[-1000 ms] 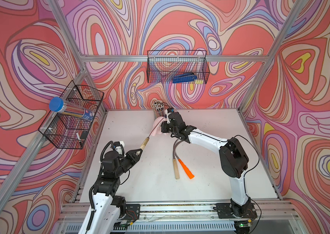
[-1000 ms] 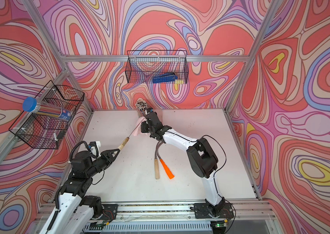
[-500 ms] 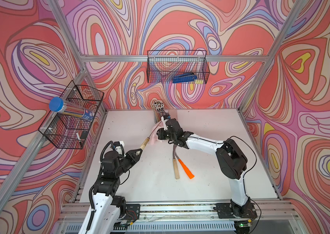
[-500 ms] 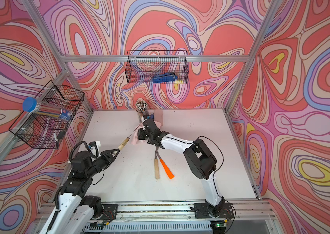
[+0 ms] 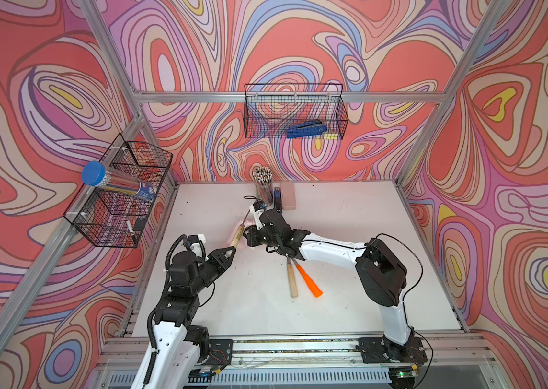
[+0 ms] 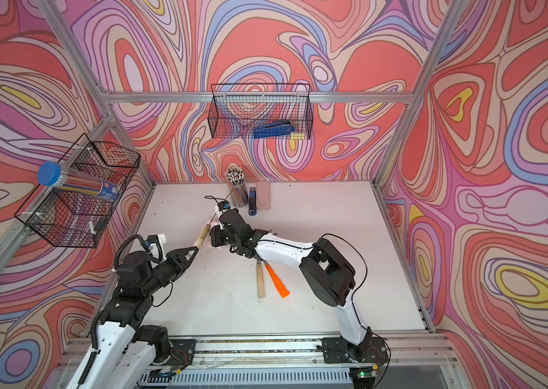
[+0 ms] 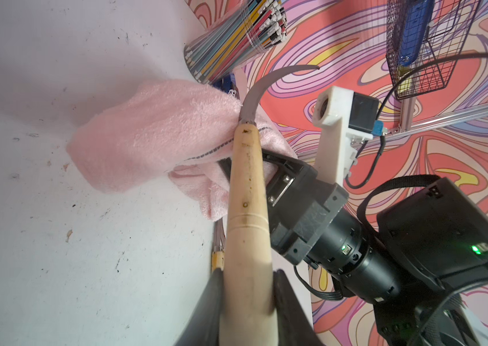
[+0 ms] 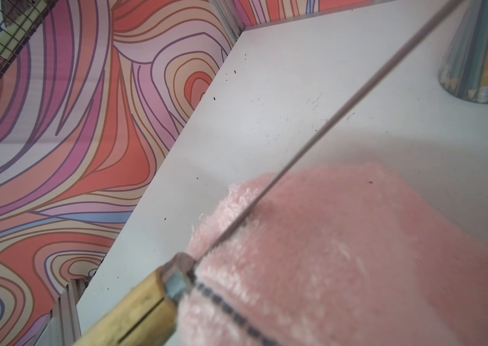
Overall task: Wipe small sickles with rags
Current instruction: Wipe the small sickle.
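Left pincer [image 5: 231, 251], at 9 o'clock on the counter [image 5: 350, 303]: clamped tight on the butt of a wooden-handled sickle [image 7: 247, 194], which slants up toward 12 o'clock. The pink rag [image 7: 147, 140], pinched in the closed right pincer [image 5: 249, 237], is bunched around the root of the blade [image 7: 269, 81], against the handle. A second ago it sat far up the blade near the pencil cup [image 5: 265, 195], so one stroke has run from tip to handle while the left arm held steady. This sickle looks partly wiped. A second wooden sickle [image 5: 293, 279] and an orange-handled sickle [image 5: 309, 281] lie side by side at mid-counter, apparently awaiting their turn.

Containers:
- **Side basket [image 5: 104, 232], on the wall at 9 o'clock:** holds a clear blue-capped tube [image 5: 114, 182] of pencils, which pokes out over its rim.
- **Pencil cup, at 12 o'clock on the counter:** packed with upright pencils.
- **Back basket [image 5: 266, 114], on the wall at 12 o'clock:** holds a blue stapler-like tool [image 5: 306, 129] with something yellow beside it.
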You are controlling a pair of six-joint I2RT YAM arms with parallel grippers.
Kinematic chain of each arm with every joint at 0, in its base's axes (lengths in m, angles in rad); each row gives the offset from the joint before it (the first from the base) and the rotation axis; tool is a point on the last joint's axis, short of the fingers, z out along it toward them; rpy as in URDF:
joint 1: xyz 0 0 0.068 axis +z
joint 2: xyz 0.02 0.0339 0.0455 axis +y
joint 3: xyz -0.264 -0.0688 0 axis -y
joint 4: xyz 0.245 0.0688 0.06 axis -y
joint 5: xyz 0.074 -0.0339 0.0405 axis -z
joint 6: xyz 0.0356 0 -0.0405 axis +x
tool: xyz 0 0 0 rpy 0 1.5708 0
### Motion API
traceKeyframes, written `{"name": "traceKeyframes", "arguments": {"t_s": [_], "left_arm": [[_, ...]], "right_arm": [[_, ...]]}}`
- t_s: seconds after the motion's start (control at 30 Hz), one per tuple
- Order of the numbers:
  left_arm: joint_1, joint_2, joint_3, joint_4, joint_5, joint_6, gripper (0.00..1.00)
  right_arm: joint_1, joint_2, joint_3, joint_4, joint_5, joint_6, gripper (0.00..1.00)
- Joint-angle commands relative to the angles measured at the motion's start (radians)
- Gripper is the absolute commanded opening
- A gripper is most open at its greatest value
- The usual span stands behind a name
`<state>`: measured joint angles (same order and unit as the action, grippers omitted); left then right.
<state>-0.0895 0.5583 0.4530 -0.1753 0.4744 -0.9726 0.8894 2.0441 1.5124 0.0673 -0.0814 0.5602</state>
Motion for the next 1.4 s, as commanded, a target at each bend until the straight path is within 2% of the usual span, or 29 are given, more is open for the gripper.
{"name": "traceKeyframes", "arguments": {"t_s": [0.0, 0.4, 0.77, 1.13, 1.37], "left_arm": [[0.007, -0.015, 0.019, 0.02, 0.018, -0.005, 0.0], [0.007, -0.008, 0.018, 0.031, 0.029, -0.009, 0.0], [0.007, -0.006, 0.017, 0.029, 0.03, -0.009, 0.0], [0.007, -0.003, 0.017, 0.028, 0.027, -0.006, 0.0], [0.01, 0.003, 0.022, 0.017, 0.007, 0.009, 0.0]], "right_arm": [[-0.02, -0.036, 0.007, 0.028, 0.026, -0.01, 0.0], [-0.146, 0.037, 0.116, 0.0, 0.007, 0.002, 0.0], [-0.202, 0.021, 0.221, -0.08, 0.067, -0.073, 0.0], [-0.208, -0.084, 0.172, -0.098, 0.108, -0.116, 0.0], [-0.235, -0.237, 0.09, -0.124, 0.152, -0.14, 0.0]]}}
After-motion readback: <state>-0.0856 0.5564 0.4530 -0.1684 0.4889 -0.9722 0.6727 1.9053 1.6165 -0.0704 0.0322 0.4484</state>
